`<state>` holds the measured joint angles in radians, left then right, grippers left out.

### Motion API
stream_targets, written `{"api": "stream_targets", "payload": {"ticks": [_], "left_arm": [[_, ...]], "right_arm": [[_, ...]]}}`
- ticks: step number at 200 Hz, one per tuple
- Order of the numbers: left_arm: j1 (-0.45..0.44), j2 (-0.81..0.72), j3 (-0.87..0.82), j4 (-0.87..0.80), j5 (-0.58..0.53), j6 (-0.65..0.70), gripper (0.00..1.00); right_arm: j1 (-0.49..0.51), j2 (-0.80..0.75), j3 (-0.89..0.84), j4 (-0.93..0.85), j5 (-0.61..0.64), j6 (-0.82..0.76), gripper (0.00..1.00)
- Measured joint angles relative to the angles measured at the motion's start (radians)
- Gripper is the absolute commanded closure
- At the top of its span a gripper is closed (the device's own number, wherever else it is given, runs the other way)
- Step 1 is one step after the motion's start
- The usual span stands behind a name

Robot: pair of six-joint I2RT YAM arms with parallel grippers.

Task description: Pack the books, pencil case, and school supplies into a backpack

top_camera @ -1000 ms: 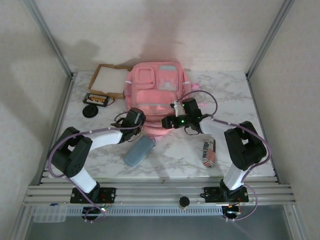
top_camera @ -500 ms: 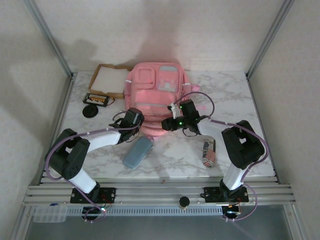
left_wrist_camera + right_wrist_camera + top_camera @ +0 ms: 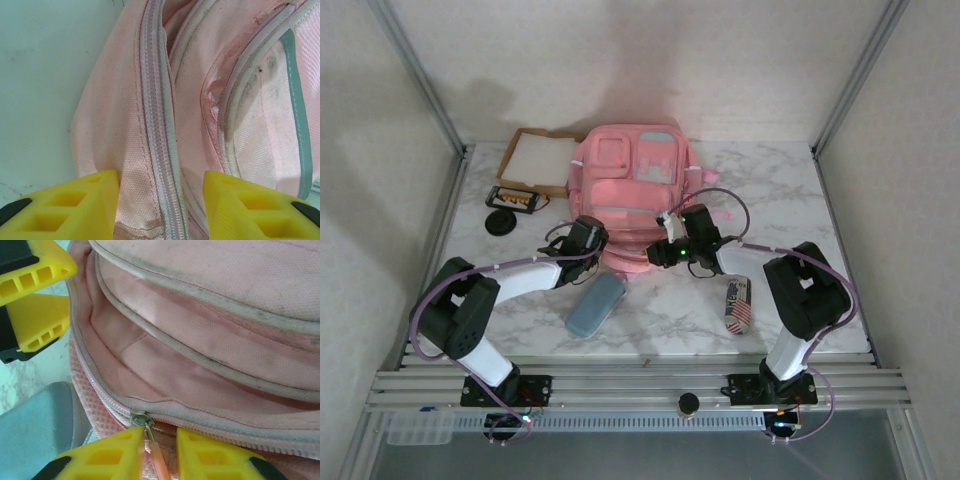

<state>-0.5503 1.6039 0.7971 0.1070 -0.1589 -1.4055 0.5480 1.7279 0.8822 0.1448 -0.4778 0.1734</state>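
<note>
Zipper pull (image 3: 157, 462) cut off by bottom edge; backpack (image 3: 625, 165) near rim hidden under arms.

The pink fabric backpack (image 3: 628, 175) blocks the table's middle, its mouth (image 3: 130, 355) gaping as a narrow slot. A grey-blue oblong pencil case (image 3: 597, 303) lies just in front of it; bare marble tabletop (image 3: 780, 180) stretches to the right.

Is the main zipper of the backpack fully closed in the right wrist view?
No, the backpack gapes open there, with pink lining showing above the zipper slider, which sits at the fingertips of the right gripper.
</note>
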Motion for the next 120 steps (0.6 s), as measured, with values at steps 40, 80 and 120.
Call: {"api": "stream_targets", "payload": {"ticks": [40, 80, 120], "left_arm": [[-0.005, 0.0, 0.0, -0.001, -0.01, 0.0, 0.51], [-0.007, 0.0, 0.0, -0.006, -0.015, 0.0, 0.5], [-0.019, -0.02, 0.001, -0.014, -0.013, 0.0, 0.46]], "right_arm": [[0.011, -0.002, 0.0, -0.003, 0.025, -0.012, 0.88], [0.027, -0.004, 0.0, -0.009, 0.06, -0.032, 0.96], [0.051, -0.031, 0.0, -0.037, 0.11, -0.031, 1.0]]}}
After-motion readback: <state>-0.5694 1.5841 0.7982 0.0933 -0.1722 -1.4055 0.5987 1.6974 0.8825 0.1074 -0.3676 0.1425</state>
